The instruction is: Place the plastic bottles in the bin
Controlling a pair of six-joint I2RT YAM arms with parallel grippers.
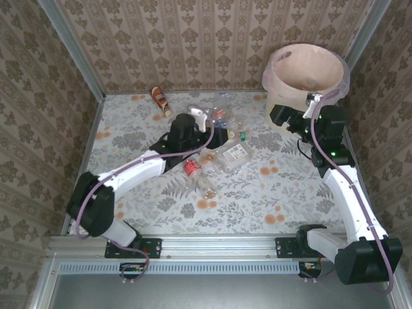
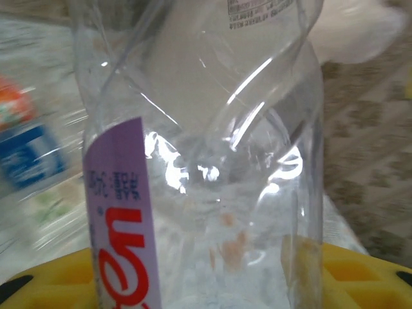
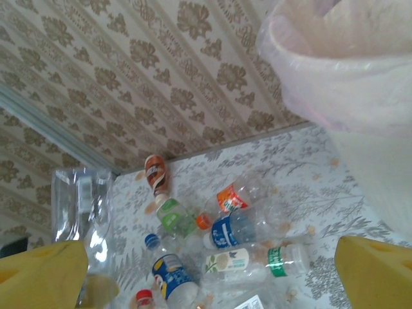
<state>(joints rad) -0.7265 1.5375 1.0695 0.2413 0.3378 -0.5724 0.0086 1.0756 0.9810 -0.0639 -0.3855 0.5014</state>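
My left gripper (image 1: pixel 193 122) is shut on a crushed clear bottle (image 2: pixel 212 148) with a lilac label and red letters. It stands between the yellow fingers (image 2: pixel 367 273); the same bottle (image 3: pixel 80 212) hangs at the left of the right wrist view. The other plastic bottles lie in a loose heap mid-table (image 1: pixel 225 125): a green-labelled one (image 3: pixel 175 215), an orange-labelled one (image 3: pixel 235 196) and a blue-labelled one (image 3: pixel 235 230). A brown bottle (image 1: pixel 161 100) lies alone near the back wall. The cream bin (image 1: pixel 290 87) with its pinkish bag (image 3: pixel 347 71) stands at the back right. My right gripper (image 1: pixel 282 116) hovers open beside it, holding nothing.
Patterned walls close the table at the back and both sides. A red-capped bottle (image 1: pixel 193 168) and a flat clear one (image 1: pixel 235 153) lie nearer the front of the heap. The bin sits tight in the back right corner.
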